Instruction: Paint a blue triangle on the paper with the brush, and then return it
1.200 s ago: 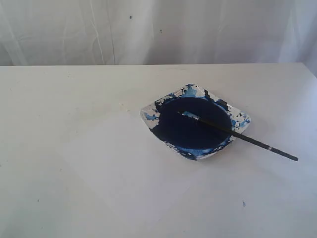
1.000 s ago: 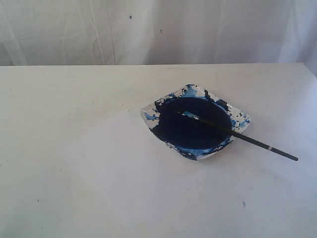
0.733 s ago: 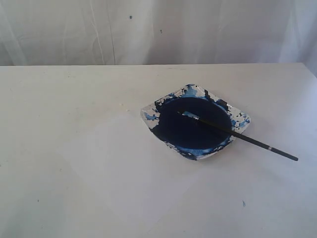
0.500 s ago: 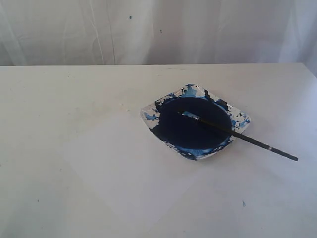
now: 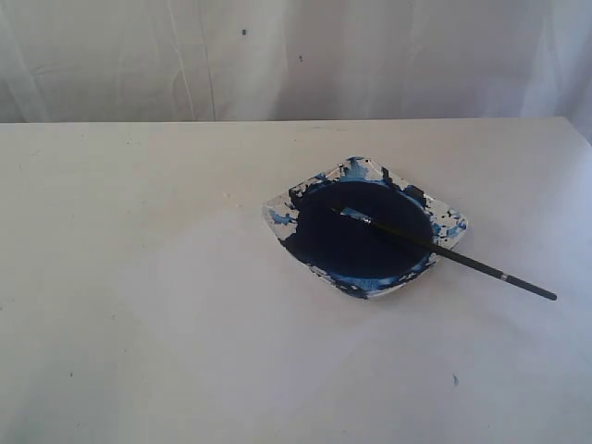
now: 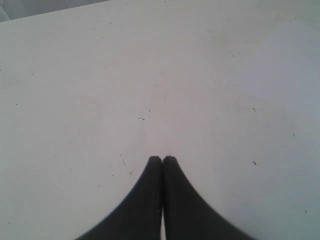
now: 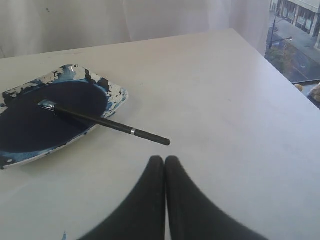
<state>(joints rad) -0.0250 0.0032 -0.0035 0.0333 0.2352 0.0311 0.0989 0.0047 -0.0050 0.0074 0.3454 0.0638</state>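
Observation:
The brush (image 5: 449, 257) lies across the paint dish (image 5: 365, 227), bristle tip in the dark blue paint, handle sticking out over the dish's right rim onto the table. The right wrist view shows the same brush (image 7: 107, 124) just beyond my right gripper (image 7: 164, 159), which is shut and empty. My left gripper (image 6: 162, 159) is shut and empty over bare white surface. The paper (image 5: 222, 305) is a faint white sheet left of and in front of the dish. No blue triangle shows on it. Neither gripper appears in the exterior view.
A white curtain (image 5: 296, 55) hangs behind the table. The table's right edge (image 7: 285, 82) drops off near a window. A small blue speck (image 5: 454, 379) marks the tabletop in front of the dish.

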